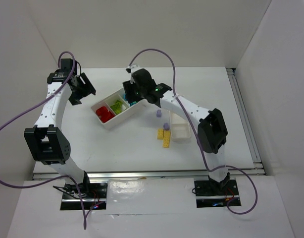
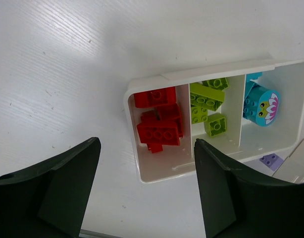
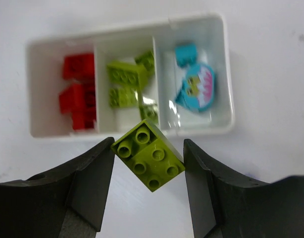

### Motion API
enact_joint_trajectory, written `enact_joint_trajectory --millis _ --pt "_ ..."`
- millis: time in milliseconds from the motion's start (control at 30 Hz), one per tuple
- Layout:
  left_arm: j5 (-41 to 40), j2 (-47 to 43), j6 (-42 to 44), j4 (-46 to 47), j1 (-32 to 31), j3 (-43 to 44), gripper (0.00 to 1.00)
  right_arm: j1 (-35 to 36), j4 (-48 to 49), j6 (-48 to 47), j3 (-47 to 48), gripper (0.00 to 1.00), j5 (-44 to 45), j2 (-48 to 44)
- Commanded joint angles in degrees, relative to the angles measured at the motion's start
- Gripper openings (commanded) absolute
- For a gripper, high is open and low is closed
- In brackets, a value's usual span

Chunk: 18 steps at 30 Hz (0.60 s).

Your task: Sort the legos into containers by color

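While my right gripper (image 3: 148, 148) clamps a skewed green brick (image 3: 150, 159), I'd square up over the tray's (image 3: 229, 74) middle compartment before letting go.

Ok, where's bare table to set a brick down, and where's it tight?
Free: the broad patch of table between the three-compartment tray and the near edge, and the far strip behind that tray. Crowded: the gap between it and the narrow tray, dotted with lilac bricks and yellow bricks. The right hand holds a lime brick by the tray.
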Motion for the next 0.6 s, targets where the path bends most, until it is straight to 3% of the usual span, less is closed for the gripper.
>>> enact_joint_trajectory --millis 0,233,300,333,400,567 --pt "-1.0 -1.5 0.1 0.4 0.3 2.1 0.86 0.5 4.3 -0.7 9.2 0.50 -4.4 5.8" --pt "-1.6 -1.5 0.7 -0.7 0.3 3.2 0.86 1.1 6.0 -0.7 26.9 0.50 -10.5 21.3" --pt "-2.3 -1.5 0.7 -0.7 0.3 3.2 0.86 1.1 4.8 -0.1 31.8 0.61 -11.9 23.0" --pt "-2.3 -1.5 0.7 -0.7 0.3 3.2 0.86 1.1 4.8 -0.1 31.8 0.78 -12.5 23.0" --pt "-2.9 -1.5 0.7 -0.7 0.3 3.2 0.86 1.1 5.7 -0.1 29.5 0.93 -13.1 20.5" --pt "-2.9 -1.5 0.7 -0.7 0.3 3.2 0.86 1.1 5.1 -2.0 20.6 0.93 -3.7 11.6"
